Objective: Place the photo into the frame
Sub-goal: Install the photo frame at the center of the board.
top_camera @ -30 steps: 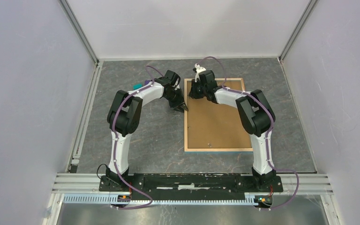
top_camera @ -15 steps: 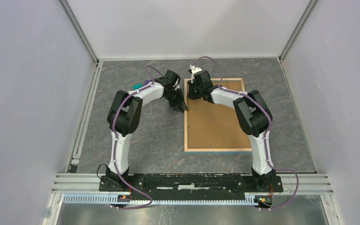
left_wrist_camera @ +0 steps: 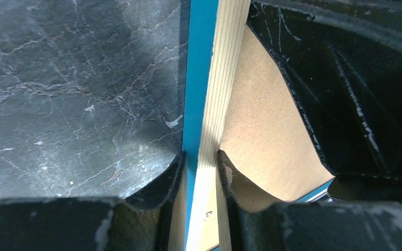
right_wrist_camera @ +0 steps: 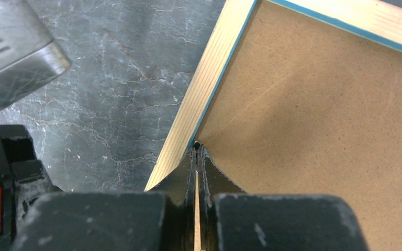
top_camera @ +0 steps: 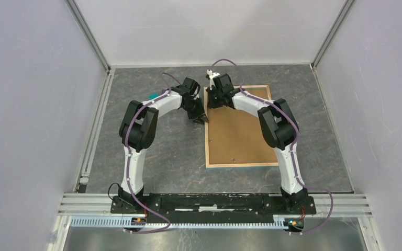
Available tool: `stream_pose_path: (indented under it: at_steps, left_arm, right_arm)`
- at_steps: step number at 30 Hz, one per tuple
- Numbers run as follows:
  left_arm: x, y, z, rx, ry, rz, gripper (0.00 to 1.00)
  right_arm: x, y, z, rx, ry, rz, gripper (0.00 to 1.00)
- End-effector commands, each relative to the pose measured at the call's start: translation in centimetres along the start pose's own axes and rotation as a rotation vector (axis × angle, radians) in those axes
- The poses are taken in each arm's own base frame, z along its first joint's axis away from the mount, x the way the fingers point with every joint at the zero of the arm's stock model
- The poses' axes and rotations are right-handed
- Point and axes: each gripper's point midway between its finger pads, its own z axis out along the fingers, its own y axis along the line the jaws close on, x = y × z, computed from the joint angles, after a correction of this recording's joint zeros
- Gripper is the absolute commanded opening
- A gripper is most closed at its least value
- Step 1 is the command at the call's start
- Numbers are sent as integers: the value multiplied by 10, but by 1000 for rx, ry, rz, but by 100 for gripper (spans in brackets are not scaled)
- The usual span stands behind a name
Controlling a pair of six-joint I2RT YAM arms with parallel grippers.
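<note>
The frame (top_camera: 241, 165) lies back side up on the table, pale wood rails with a blue edge. The plain brown backing board (top_camera: 238, 136) fills it. The photo is hidden. My left gripper (top_camera: 203, 118) is shut on the frame's left rail, one finger on each side of it, as the left wrist view (left_wrist_camera: 201, 157) shows on the wood and blue rail (left_wrist_camera: 221, 78). My right gripper (top_camera: 213, 103) is shut, its tips (right_wrist_camera: 197, 148) down at the seam between the left rail (right_wrist_camera: 209, 73) and the board (right_wrist_camera: 314, 115) near the far left corner.
A small teal object (top_camera: 152, 96) lies behind the left arm. Metal rails run along the table's left side and near edge. Parts of the left arm (right_wrist_camera: 10, 52) stand close to the right gripper. White walls enclose the table.
My right gripper has moved slightly left along the far part of the board to the frame's left rail. The frame has shifted slightly left. The left gripper has stayed on the rail.
</note>
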Motion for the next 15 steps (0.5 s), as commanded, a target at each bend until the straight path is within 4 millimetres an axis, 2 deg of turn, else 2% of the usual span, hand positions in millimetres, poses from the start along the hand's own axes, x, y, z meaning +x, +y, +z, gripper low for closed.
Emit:
stream_pose_path:
  at_steps: [1,3,4,8,13,15]
  left_arm:
    - [22,-2,3,-15,71,-5,6]
    - [22,-1,4,-21,71,-1,5]
    - [22,0,4,-24,72,1,5]
    - [20,4,3,-48,64,11,5]
    - [19,5,3,-52,62,13,5]
    - [19,5,4,-53,63,15,5]
  right_arm:
    - [78,32,23,-216,158,-144,0]
    - [74,52,16,-388,125,-186,0]
    - [66,58,11,-459,86,-197,0]
    - [52,66,4,-582,75,-280,0]
    - [64,68,11,-665,174,-318,6]
    - [62,72,7,-695,163,-326,14]
